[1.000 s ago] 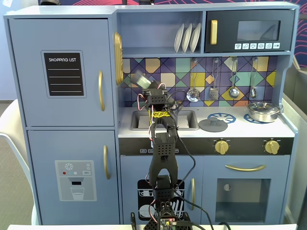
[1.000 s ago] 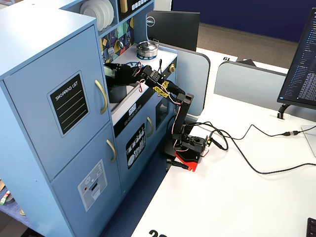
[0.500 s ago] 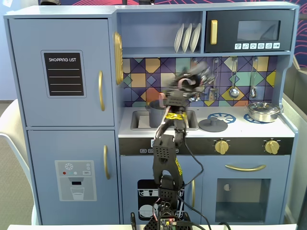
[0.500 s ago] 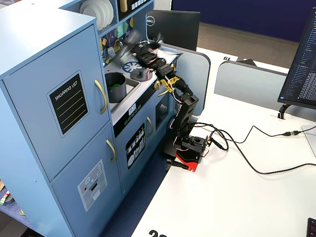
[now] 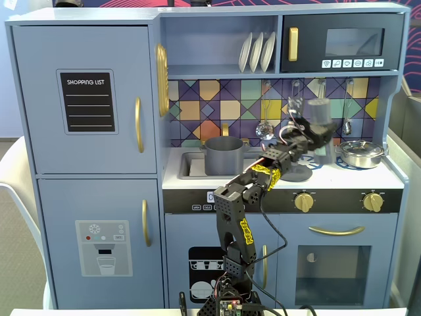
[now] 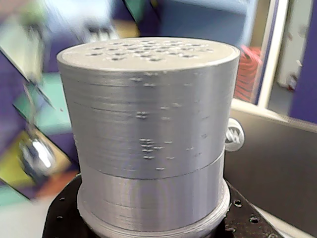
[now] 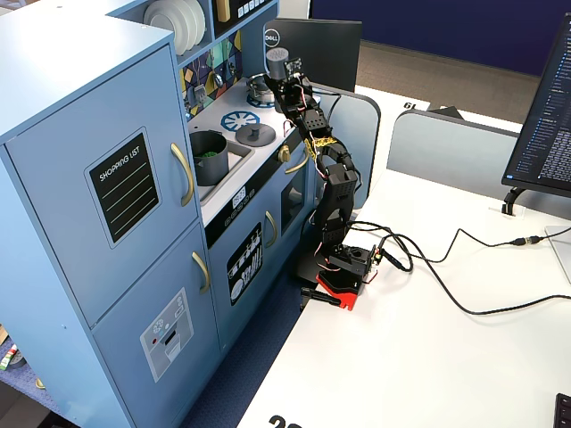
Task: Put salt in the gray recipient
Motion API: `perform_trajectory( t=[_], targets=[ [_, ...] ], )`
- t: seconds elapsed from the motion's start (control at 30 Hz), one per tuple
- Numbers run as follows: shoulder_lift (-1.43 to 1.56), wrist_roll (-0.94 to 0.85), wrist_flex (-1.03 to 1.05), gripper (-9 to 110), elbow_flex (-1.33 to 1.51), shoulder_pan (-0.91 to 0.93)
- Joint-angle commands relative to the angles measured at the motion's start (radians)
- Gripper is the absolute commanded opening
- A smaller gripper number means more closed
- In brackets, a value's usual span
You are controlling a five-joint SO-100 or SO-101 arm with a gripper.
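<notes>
The salt (image 5: 320,113) is a gray cylindrical shaker with a perforated cap, and it fills the wrist view (image 6: 148,124). My gripper (image 5: 310,137) is shut on its lower part and holds it upright in the air above the stove top, right of the sink. The black jaws show at the shaker's base in the wrist view (image 6: 153,230). The gray recipient (image 5: 224,155) is a matte dark-gray pot that stands in the sink, to the left of the gripper and lower. In the side fixed view the salt (image 7: 277,62) is up by the gripper (image 7: 287,85), and the pot (image 7: 209,157) shows something green inside.
A flat gray knobbed lid (image 5: 296,173) lies on the stove top under the arm. A shiny steel pan (image 5: 360,153) sits at the right end of the counter. Utensils hang on the tiled back wall (image 5: 223,105). A microwave shelf (image 5: 342,72) overhangs the stove.
</notes>
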Motion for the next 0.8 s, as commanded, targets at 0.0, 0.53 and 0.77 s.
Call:
perform_trajectory(
  t=[0.0, 0.53, 0.77],
  targets=[
    [-0.012, -0.015, -0.078, 0, -0.003, 0.043],
    [-0.147, 0.132, -0.126, 0, -0.018, 0.037],
    [-0.183, 0.132, -0.161, 0, -0.020, 0.028]
  ],
)
